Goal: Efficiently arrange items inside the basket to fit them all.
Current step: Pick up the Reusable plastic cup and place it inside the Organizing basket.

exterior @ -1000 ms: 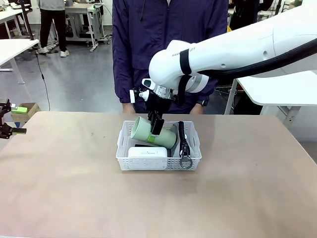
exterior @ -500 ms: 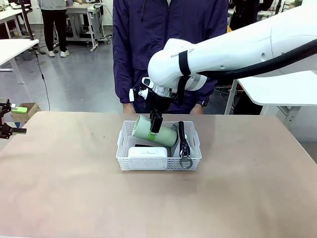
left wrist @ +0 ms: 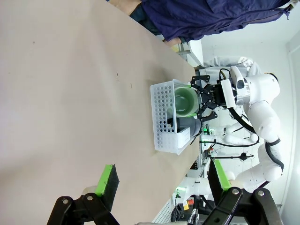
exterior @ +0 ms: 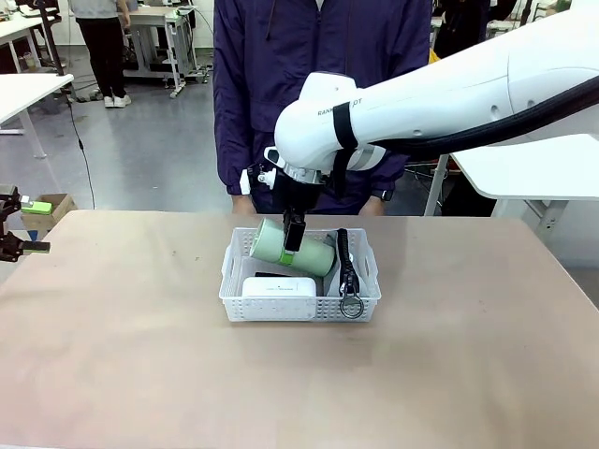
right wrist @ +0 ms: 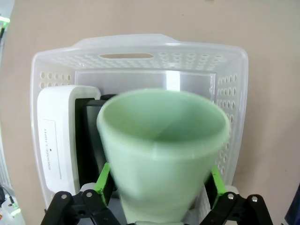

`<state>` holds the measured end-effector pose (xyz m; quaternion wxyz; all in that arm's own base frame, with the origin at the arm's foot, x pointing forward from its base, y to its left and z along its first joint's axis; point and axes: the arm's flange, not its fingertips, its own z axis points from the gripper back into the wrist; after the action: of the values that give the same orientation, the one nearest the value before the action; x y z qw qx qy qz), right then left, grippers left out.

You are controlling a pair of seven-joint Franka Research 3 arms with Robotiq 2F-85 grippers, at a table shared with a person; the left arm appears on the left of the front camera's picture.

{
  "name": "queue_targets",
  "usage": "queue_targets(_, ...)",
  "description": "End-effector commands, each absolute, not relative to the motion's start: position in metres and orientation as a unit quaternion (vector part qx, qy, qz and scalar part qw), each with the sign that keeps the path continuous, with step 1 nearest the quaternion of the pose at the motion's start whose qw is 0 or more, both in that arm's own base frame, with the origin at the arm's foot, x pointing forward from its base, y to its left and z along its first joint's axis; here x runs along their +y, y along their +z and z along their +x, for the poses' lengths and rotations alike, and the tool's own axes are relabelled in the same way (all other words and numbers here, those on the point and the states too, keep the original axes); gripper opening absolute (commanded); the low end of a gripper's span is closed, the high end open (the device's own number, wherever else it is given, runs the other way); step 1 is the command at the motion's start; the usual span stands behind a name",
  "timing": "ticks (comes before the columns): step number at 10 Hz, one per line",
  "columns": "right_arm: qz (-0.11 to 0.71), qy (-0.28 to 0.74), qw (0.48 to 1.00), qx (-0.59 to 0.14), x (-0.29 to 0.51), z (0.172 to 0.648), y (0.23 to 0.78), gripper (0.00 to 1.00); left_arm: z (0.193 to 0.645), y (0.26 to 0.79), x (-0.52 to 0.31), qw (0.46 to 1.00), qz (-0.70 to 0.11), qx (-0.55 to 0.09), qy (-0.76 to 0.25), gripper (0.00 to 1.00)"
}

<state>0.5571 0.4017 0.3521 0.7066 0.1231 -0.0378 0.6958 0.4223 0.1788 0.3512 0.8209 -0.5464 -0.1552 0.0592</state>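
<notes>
green cup [exterior: 292, 248] | clamped by right gripper [exterior: 294, 245] | above basket [exterior: 301, 304]

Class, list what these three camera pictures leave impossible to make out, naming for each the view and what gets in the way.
- Stapler, right wrist view: mostly hidden behind the green cup.
- Pouch print, front view: too small to make out on the pouch; its strap shows.
- Basket floor, right wrist view: largely blocked by the cup.
- White box lettering, front view: too small to read.

stapler [right wrist: 91, 140]: mostly hidden behind the cup [right wrist: 161, 150]
pouch [exterior: 326, 277]: mostly hidden under the cup
cup: blurry, bottom cut off
</notes>
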Motion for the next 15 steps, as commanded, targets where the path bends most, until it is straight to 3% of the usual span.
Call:
queue_targets(1, 0.1, 0.69, 0.716, -0.033, 0.407, 0.558, 0.356, 1.0, 0.419, 0.353, 0.177, 0.823, -0.543, -0.157, 0.057, 1.0)
queue_targets(5, 0.104, 0.689, 0.716, -0.039, 0.406, 0.558, 0.358, 1.0, 0.419, 0.353, 0.177, 0.823, -0.543, -0.157, 0.057, 1.0)
queue_targets(8, 0.144, 0.667, 0.727, -0.075, 0.386, 0.546, 0.395, 1.0, 0.419, 0.353, 0.177, 0.823, -0.543, -0.157, 0.057, 1.0)
queue_targets(11, 0.198, 0.591, 0.778, -0.081, 0.29, 0.517, 0.465, 1.0, 0.419, 0.353, 0.177, 0.823, -0.543, -0.157, 0.057, 1.0)
queue_targets(15, 0.386, 0.397, 0.829, -0.074, 0.109, 0.458, 0.465, 1.0, 0.419, 0.353, 0.177, 0.823, -0.543, -0.157, 0.057, 1.0)
